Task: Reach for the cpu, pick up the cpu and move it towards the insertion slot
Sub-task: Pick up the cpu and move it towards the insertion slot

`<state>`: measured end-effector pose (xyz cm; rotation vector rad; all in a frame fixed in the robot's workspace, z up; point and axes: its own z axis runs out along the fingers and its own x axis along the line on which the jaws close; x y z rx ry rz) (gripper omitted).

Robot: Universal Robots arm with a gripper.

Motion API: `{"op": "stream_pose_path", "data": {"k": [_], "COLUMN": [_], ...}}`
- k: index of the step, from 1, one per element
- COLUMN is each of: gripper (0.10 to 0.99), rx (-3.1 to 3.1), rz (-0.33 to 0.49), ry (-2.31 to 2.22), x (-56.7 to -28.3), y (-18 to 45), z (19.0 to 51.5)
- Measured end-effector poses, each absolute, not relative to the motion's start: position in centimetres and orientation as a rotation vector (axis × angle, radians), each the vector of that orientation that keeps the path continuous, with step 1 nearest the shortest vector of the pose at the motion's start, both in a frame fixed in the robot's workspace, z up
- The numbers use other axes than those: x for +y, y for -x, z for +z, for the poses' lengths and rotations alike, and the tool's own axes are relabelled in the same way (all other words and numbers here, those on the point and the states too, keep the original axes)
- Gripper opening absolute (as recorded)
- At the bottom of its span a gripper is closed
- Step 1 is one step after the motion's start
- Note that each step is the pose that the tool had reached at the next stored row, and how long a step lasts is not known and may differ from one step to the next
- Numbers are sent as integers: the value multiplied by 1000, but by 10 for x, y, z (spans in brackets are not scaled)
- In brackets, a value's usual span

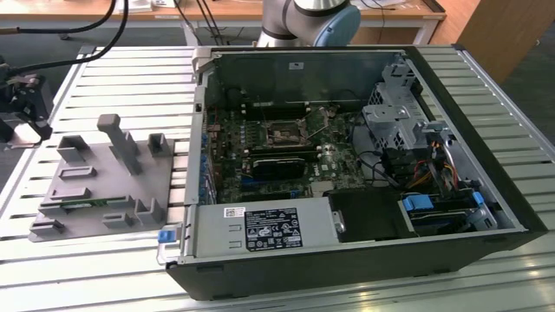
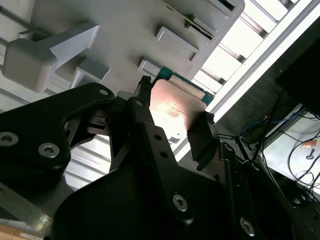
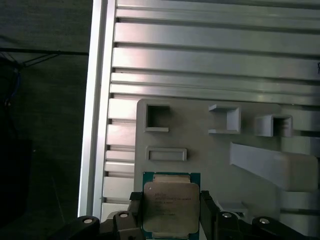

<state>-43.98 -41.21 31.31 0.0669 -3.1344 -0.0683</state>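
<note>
The cpu (image 3: 169, 212) is a small square chip with a silvery top and a green rim. My gripper (image 3: 170, 199) is shut on it, one black finger against each of two opposite edges. In the second wrist view the cpu (image 2: 172, 112) shines between the same fingers (image 2: 202, 135), held above the grey fixture plate (image 2: 125, 35). In the exterior view the gripper (image 1: 25, 123) hangs at the far left, beside the plate (image 1: 95, 188). The insertion slot (image 1: 284, 135), a dark socket with a metal frame, lies on the green board inside the open computer case (image 1: 347, 260), well off to the exterior view's right.
Upright grey blocks (image 1: 121, 143) rise from the fixture plate. The case walls, a drive cage (image 1: 399, 120) and bundled cables (image 1: 433, 172) surround the board. A power supply (image 1: 260, 227) fills the case's near corner. The arm's base (image 1: 312, 19) stands behind the case on the slatted table (image 1: 130, 71).
</note>
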Motion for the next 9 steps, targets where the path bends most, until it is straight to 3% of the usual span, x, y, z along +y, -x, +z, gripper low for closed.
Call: {"op": "stream_pose_path", "data": {"k": [9], "gripper": [541], "rx": [-3134], "rz": [-68], "ry": [-67], "x": [-412], "y": [440], "z": [328]}}
